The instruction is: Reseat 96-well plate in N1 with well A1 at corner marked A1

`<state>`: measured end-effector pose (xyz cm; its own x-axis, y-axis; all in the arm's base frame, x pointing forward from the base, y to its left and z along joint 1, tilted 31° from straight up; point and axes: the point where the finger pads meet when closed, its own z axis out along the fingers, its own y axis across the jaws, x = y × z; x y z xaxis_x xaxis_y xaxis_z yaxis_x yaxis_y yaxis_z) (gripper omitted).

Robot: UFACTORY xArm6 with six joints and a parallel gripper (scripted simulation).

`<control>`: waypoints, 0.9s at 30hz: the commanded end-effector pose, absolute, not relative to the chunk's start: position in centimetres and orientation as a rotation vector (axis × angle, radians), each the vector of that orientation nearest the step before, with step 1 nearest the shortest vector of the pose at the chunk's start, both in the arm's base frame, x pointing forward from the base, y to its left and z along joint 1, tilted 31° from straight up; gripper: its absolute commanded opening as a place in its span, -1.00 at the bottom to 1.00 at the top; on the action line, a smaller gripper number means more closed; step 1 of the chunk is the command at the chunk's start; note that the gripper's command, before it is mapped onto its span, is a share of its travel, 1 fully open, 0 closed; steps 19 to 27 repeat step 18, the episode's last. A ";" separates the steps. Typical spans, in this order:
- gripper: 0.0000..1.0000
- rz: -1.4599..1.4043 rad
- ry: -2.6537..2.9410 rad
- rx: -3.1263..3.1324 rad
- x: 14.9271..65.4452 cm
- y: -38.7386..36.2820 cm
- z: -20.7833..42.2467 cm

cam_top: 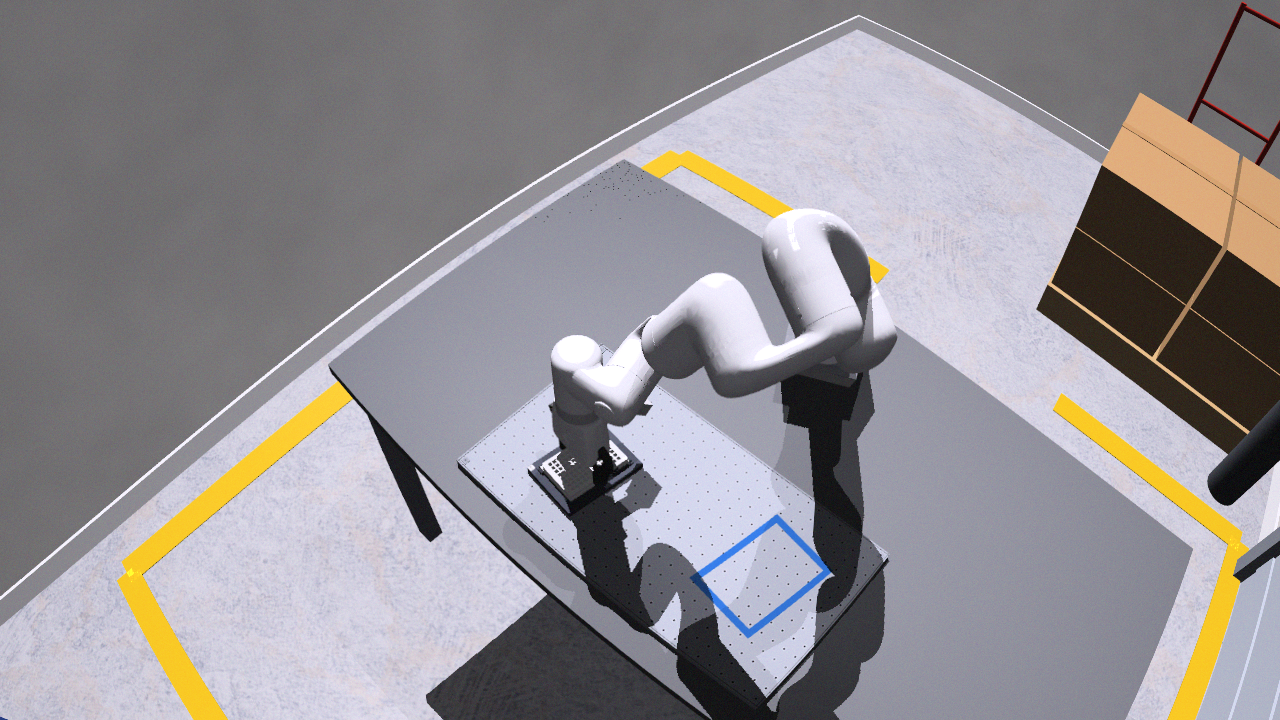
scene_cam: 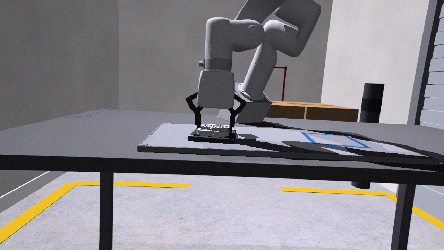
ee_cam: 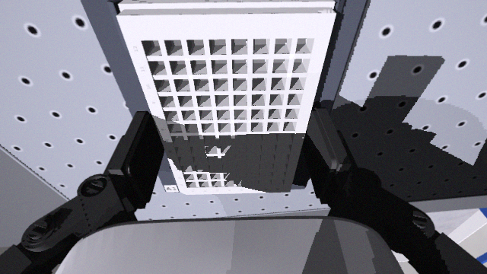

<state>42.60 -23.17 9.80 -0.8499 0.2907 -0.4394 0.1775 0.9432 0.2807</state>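
Note:
The white 96-well plate (ee_cam: pixel 228 106) (cam_top: pixel 572 467) lies flat in the black nest N1 (scene_cam: pixel 212 137) on the perforated deck, and shows from above too. My gripper (ee_cam: pixel 233 129) (scene_cam: pixel 214 124) is low over the plate, with one finger on each long side. It is open, with a thin gap between each finger and the plate wall. In the wrist view a small A1 label (ee_cam: pixel 171 188) sits by the plate's near left corner. The faint numbers along the plate's left edge start with 12 at the far end. My shadow covers the near wells, so I cannot make out the cut corner.
The blue taped outline B1 (cam_top: pixel 760 574) lies on the deck towards its other end (scene_cam: pixel 336 139), with nothing on it. The grey perforated deck (cam_top: pixel 662 510) rests on a dark table. Stacked cardboard boxes (cam_top: pixel 1172 268) and a black post (scene_cam: pixel 370 102) stand off the table.

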 end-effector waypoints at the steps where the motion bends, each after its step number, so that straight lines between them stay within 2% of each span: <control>1: 1.00 0.312 2.603 0.334 42.2 -23.4 10.8; 27: 1.00 0.312 2.603 0.334 41.9 -23.5 11.2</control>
